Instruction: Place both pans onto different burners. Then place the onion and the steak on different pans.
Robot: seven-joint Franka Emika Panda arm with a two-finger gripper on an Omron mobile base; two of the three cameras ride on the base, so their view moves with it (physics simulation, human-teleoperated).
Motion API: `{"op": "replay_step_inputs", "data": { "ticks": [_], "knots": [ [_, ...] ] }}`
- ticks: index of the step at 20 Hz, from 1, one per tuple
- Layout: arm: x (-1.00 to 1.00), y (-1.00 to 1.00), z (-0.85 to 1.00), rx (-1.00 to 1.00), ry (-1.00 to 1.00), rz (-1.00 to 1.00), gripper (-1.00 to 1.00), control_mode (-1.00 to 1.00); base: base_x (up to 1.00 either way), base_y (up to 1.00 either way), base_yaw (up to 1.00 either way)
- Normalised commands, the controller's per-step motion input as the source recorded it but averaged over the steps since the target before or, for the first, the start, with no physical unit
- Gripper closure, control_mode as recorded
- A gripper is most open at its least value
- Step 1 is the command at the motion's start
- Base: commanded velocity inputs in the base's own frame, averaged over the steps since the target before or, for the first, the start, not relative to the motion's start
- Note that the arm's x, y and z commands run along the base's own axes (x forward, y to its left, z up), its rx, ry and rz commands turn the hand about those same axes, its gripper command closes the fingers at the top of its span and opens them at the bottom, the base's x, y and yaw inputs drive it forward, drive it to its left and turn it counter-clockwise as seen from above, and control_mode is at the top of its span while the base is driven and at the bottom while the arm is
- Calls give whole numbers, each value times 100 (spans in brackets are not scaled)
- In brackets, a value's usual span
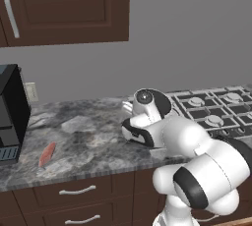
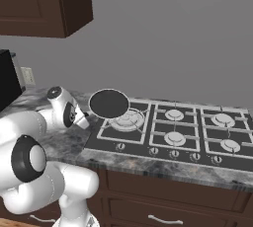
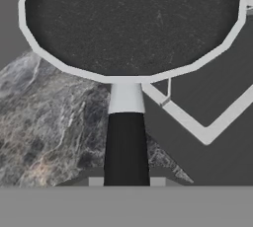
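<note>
While the gripper (image 2: 85,119) is clamping narrow on the dark handle (image 3: 126,147) of a pan (image 2: 109,103), the pan is hanging level in the air, just above the far left corner of the hob (image 2: 192,139). Seen from the hand view, the handle is running straight up from between the fingertips to a pale neck, and the round black pan is spreading out beyond it, with marbled tabletop (image 3: 44,132) lying beneath on one side and the dark hob with its pale grate lines on the other. From the right base view, the pan is sitting over the edge of the large burner (image 2: 127,120), the leftmost ring, partly covering its grate; whether it is touching the grate is hard to tell, though it is looking slightly raised. Four smaller burners are lying to the right of it in two rows, with a line of small knobs (image 2: 173,153) along the hob's front edge. In the left base view, the white arm (image 1: 197,166) is bending across the tabletop toward the hob and is hiding the pan behind its wrist. Well apart to the left, the steak (image 1: 47,155) is lying flat on the tabletop near its front edge, beside a black appliance (image 1: 11,112) standing against the wall.
</note>
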Motion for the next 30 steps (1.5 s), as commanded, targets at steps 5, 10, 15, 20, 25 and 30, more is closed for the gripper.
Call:
{"op": "replay_step_inputs", "data": {
  "ticks": [5, 10, 15, 20, 25, 30],
  "knots": [
    [3, -49, 1, 1, 3, -10, 100, -100, 0, 0, 0],
    [38, -35, 0, 1, 6, 0, 100, -100, 0, 0, 0],
    [13, -14, 0, 3, 6, 0, 100, -100, 0, 0, 0],
    [-7, 0, -6, 7, 7, 0, 100, -100, 0, 0, 0],
    [-4, -4, -35, 5, 13, 0, 100, -100, 0, 0, 0],
    [8, -17, -17, 1, 8, 0, 100, -100, 0, 0, 0]
  ]
}}
